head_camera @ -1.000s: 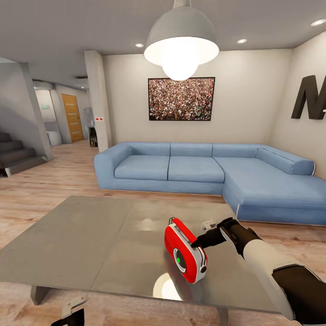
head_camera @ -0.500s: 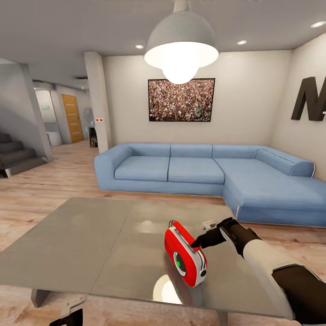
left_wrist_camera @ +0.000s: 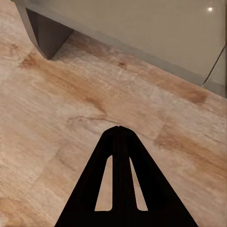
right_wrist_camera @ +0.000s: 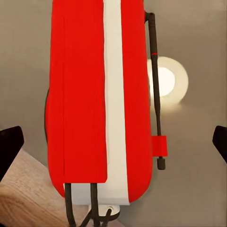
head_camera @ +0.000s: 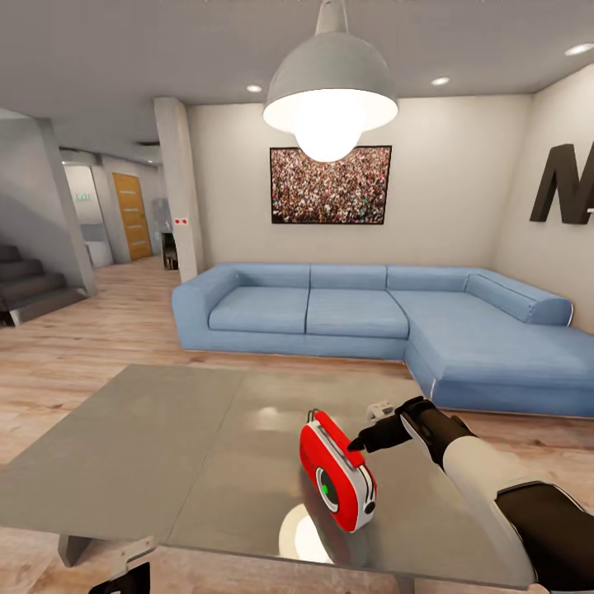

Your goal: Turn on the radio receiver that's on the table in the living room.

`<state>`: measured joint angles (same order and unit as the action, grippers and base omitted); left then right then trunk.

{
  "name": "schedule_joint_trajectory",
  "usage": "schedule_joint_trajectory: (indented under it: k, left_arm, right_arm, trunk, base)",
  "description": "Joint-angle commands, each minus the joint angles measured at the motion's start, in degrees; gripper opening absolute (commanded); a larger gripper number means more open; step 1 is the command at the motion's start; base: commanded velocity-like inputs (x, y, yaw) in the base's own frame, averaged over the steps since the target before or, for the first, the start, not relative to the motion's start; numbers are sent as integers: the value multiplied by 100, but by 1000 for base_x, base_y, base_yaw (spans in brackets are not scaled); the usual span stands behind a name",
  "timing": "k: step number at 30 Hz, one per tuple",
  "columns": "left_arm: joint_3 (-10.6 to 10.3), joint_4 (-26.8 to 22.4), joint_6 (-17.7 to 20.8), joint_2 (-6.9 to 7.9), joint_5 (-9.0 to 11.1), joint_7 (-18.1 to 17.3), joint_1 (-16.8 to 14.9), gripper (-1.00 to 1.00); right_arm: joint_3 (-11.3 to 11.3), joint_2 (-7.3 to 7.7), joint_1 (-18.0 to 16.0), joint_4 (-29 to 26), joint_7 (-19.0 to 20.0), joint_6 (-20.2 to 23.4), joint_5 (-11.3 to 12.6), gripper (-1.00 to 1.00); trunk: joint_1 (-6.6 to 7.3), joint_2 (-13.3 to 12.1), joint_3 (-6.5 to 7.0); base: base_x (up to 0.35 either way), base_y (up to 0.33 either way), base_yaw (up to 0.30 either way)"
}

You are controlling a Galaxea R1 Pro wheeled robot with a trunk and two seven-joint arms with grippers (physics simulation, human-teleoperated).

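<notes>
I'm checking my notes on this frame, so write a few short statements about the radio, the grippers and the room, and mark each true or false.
1. The radio stands on the table. True.
2. The right gripper is shut tight on the radio's handle. False: its fingertips are spread wide at the two sides of the wrist picture, with the radio between them.
3. The left gripper hangs over the wood floor by a table leg, its fingers together. True.
4. The sofa is red. False: it is light blue; the radio is red.
5. The lamp above the table is lit. True.
</notes>
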<state>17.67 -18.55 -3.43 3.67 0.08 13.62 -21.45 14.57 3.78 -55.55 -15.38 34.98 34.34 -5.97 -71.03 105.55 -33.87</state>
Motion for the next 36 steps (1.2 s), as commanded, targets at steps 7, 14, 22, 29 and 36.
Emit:
schedule_joint_trajectory:
  k: [7,14,22,29,36]
  left_arm:
    - [0,0,1,10,1,0,0,-100]
    - [0,0,8,11,0,0,0,-100]
    - [0,2,9,11,0,0,0,-100]
    - [-8,8,9,18,1,0,0,-100]
    - [-9,9,9,20,1,0,0,-100]
  right_arm:
    - [2,3,0,0,0,-5,-11,100]
    - [-3,7,0,0,-10,-6,-25,100]
    - [-32,28,0,-11,-33,-13,-27,100]
    - [-48,405,7,3,-132,-268,4,100]
    - [-58,1038,15,130,-73,-369,125,100]
  trunk:
    - [154,-282,126]
    - [308,-563,252]
    - [484,-884,395]
    - [638,-1165,521]
    - [791,-1445,647]
  base:
    - [0,0,0]
    - [0,0,0]
    - [0,0,0]
    - [0,0,0]
    - [0,0,0]
